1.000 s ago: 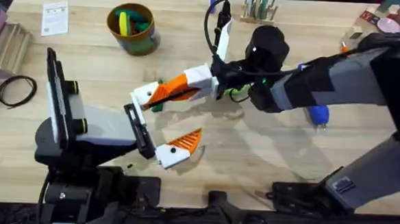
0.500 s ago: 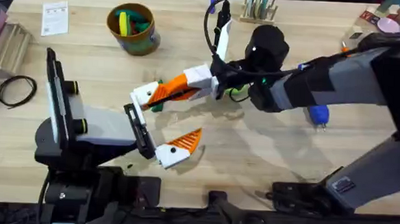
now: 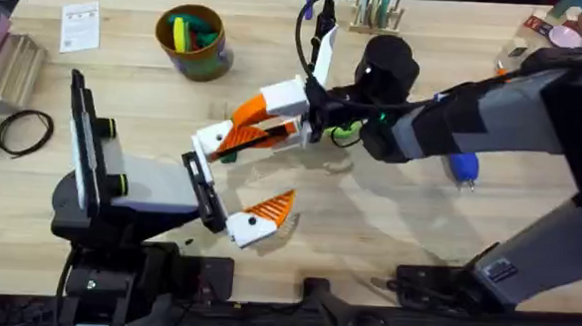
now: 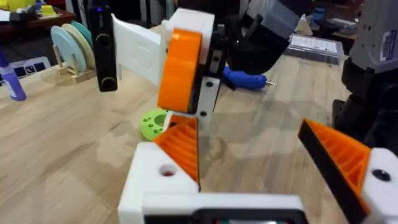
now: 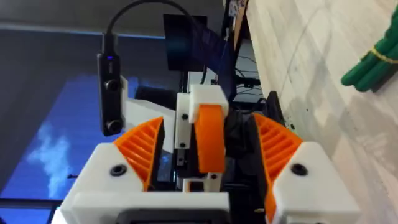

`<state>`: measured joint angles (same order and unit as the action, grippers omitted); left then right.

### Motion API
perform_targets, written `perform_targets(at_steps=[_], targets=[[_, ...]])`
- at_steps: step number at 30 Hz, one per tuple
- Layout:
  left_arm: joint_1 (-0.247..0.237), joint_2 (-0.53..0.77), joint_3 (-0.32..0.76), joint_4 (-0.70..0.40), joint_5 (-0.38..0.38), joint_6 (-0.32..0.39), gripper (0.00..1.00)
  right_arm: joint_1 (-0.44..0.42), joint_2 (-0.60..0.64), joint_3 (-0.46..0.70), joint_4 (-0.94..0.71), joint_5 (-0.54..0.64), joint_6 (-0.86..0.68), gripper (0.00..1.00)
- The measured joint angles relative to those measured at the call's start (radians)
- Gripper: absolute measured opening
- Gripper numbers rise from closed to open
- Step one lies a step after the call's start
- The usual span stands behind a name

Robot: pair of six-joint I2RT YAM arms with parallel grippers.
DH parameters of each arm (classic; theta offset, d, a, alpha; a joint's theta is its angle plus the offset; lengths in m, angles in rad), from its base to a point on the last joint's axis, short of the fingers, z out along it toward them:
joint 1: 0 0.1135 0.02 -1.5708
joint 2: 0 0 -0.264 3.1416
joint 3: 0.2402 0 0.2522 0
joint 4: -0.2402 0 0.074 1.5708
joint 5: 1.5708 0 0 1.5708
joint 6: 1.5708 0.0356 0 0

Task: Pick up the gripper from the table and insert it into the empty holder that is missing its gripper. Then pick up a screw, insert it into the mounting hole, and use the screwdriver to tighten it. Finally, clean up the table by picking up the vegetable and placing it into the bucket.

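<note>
1. The right gripper (image 5: 206, 148) has its jaws spread. Its two white fingers with orange ribbed pads (image 5: 135, 152) stand either side of a white block with an orange insert, clear of it and pinching nothing.
2. The left gripper (image 4: 258, 155) is also spread wide and empty. It seems to be held low and level over the light-wood plank table (image 3: 125, 84) so that it presents one finger to the other arm.
3. The small orange ribbed wedge gripper (image 4: 183, 144) now sits in the white finger holder (image 4: 158, 180) on the left arm. The insertion therefore looks done, and the right jaws read as letting go.
4. The holder's round mounting hole (image 4: 166, 170) faces up. I cannot tell whether a screw is in it.
5. The chunky blue cylindrical screwdriver (image 3: 462, 167) lies on the table beyond the right arm, untouched.
6. The slim dark-green toy vegetable (image 3: 227, 156) lies on the wood just beside the left arm's loaded finger. It is not in the bucket.
7. The small round orange-rimmed bucket (image 3: 212, 61) stands well apart at the far left. It already holds yellow and green pieces.
</note>
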<state>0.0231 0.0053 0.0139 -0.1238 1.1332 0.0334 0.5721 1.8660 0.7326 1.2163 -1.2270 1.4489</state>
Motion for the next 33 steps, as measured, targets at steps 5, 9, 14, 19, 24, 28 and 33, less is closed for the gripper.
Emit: perform_targets(at_steps=[5,9,14,19,24,28,33], targets=[[0.000,0.000,0.000,0.000,0.000,0.000,0.985,-0.048,-0.096,0.000,-0.171,0.000,-0.077,0.772],[0.000,0.000,0.000,0.000,0.000,0.000,0.985,-0.138,-0.232,0.023,-0.526,0.015,-0.242,0.773],[0.000,0.000,0.000,0.000,0.000,0.000,0.985,-0.243,-0.367,0.130,-1.051,0.077,-0.518,0.773],[0.000,0.000,0.000,0.000,0.000,0.000,0.985,-0.284,-0.445,0.292,-1.529,0.237,-0.801,0.776],[0.000,0.000,0.000,0.000,0.000,0.000,0.985,-0.252,-0.460,0.468,-1.877,0.520,-1.002,0.776],[0.000,0.000,0.000,0.000,0.000,0.000,0.985,-0.196,-0.460,0.565,-2.026,0.773,-1.079,0.778],[0.000,0.000,0.000,0.000,0.000,0.000,0.985,-0.108,-0.460,0.619,-2.150,1.071,-1.126,0.778]])
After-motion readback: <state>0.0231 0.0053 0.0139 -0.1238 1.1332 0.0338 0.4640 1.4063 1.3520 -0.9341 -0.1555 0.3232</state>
